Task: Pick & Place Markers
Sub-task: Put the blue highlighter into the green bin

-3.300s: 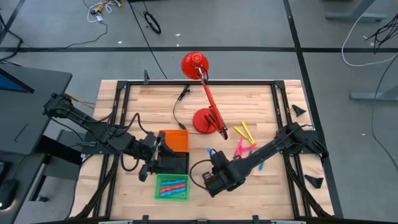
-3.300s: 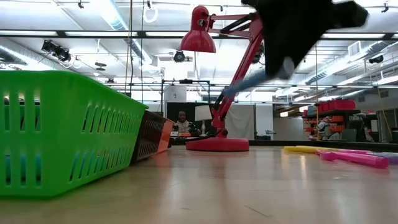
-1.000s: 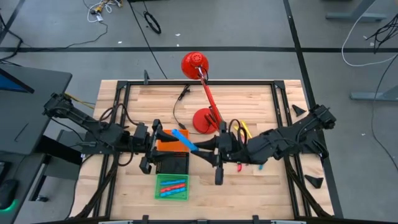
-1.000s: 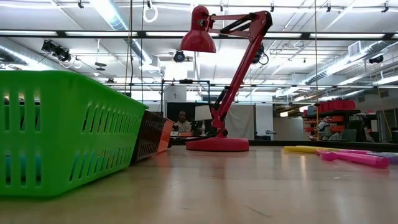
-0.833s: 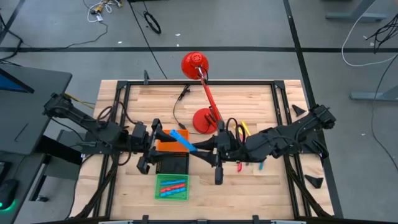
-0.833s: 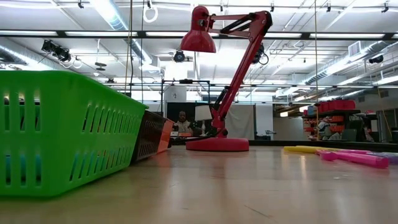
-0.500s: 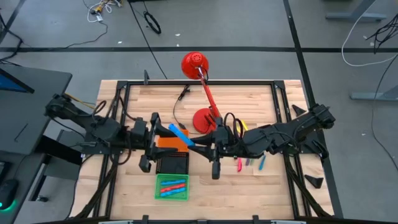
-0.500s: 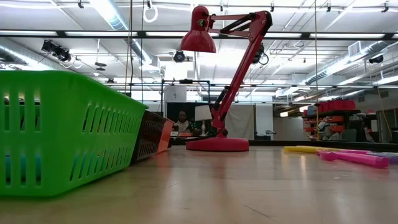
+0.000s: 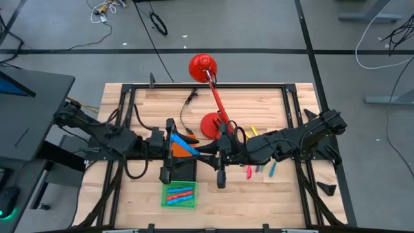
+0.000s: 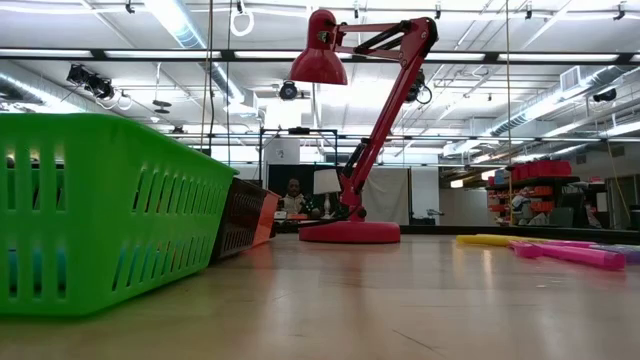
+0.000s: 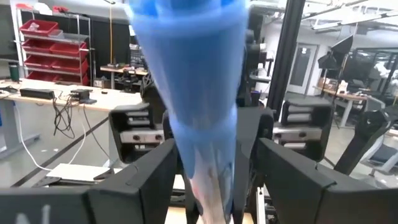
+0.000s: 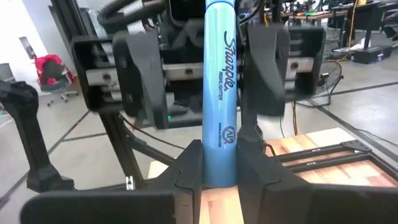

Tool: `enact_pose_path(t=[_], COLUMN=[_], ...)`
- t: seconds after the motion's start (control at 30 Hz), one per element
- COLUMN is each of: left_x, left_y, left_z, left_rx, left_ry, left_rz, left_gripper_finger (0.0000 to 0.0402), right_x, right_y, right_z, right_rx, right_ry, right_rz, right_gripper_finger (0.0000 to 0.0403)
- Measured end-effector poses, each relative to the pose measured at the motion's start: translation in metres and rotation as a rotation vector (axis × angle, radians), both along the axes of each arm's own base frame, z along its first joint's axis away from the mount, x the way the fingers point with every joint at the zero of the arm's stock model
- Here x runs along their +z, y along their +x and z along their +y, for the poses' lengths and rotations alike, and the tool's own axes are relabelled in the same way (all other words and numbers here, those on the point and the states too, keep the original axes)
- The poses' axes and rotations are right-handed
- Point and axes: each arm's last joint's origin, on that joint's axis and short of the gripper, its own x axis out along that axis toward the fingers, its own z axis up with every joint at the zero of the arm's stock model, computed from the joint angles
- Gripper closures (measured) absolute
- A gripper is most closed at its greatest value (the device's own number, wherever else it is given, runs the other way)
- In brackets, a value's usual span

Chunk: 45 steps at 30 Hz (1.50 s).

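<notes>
Wood tabletop [image 9: 272, 103] under black frame; red lamp [image 9: 213, 97] at back centre; lab room beyond, seated person far off in low view. Three trays front-left of centre: orange [image 9: 183, 144], black [image 9: 182, 170], green [image 9: 179, 195] holding several sorted markers. Loose markers [image 9: 259, 167], pink, yellow, green, blue, on right half, apart from trays.

Both arms met mid-table above orange tray, clear of the surface. Right gripper [image 9: 202, 151] narrow, clamped on blue marker [image 9: 183, 144]; seen lengthwise between own fingers [image 12: 186, 165] in right wrist view, barrel [image 12: 221, 93] pointing at the other arm. Left gripper [image 9: 169, 143] facing it, jaws wide, standing either side of marker's far end; marker [image 11: 199, 106] large and close between left fingers [image 11: 149, 171]; contact by left pads not discernible.

Change over last second: left arm advanced toward centre; right arm drawn marker inward; left jaws eased in slightly, still closing; not yet closed.

Judgement: handover in progress, right to left; blue marker likely bound for green tray. Next: left close firmly, then right release. Risk: release before left grip set, marker dropped onto orange tray.
</notes>
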Motion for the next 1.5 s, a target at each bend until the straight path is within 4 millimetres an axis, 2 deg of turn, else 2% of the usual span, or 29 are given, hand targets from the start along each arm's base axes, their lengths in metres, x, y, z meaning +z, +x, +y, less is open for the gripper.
enact_pose_path(t=[0.13,0.43,0.53,0.73,1.0,1.3,1.5], left_x=[0.001,0.0,0.001,0.001,-0.001,0.0,-0.011], left_y=[0.0,0.0,0.0,0.0,-0.004,-0.019,-0.021], left_z=[0.001,0.001,0.001,0.001,0.001,0.007,0.006], left_rx=[0.011,0.008,0.006,0.003,-0.004,-0.028,-0.106], left_ry=[-0.009,-0.036,-0.044,-0.048,-0.033,-0.046,-0.102], left_rz=[-0.007,0.0,-0.003,-0.003,0.03,0.095,0.217], left_gripper_finger=[0.0205,0.0312,0.0333,0.0332,0.0337,0.0337,0.0337], right_x=[-0.001,0.001,0.001,0.001,0.0,0.013,0.019], right_y=[0.0,0.0,0.0,0.0,-0.002,-0.019,-0.034], right_z=[0.0,0.0,0.0,0.0,0.004,0.002,-0.006], right_rx=[0.0,-0.004,-0.002,0.001,0.043,0.097,0.088], right_ry=[-0.003,0.004,-0.001,0.007,0.034,-0.015,0.003], right_rz=[0.01,-0.004,-0.009,-0.009,0.007,-0.001,0.054], right_gripper_finger=[0.034,0.034,0.0339,0.0321,0.0258,0.0169,0.0137])
